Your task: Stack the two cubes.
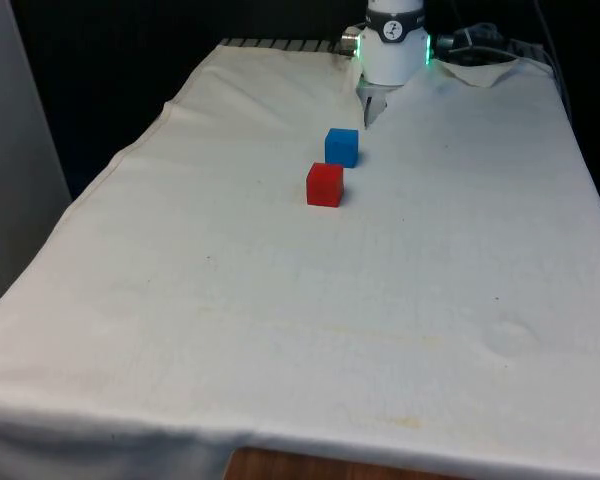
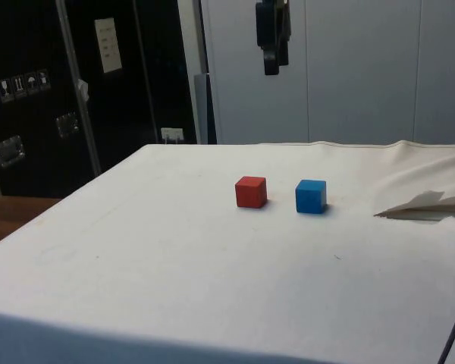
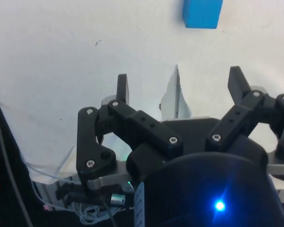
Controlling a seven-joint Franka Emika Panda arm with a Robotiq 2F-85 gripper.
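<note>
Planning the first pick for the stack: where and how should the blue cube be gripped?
Probably from straight above, closing the open tool on two opposite vertical faces of the blue cube. It sits flat and apart from the red cube, so its sides are free.

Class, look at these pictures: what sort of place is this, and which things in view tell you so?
Probably a robotics lab or test room. A table under a white cloth holds just a red cube and a blue cube, the gripper hangs high above, and dark cabinets stand behind.
</note>
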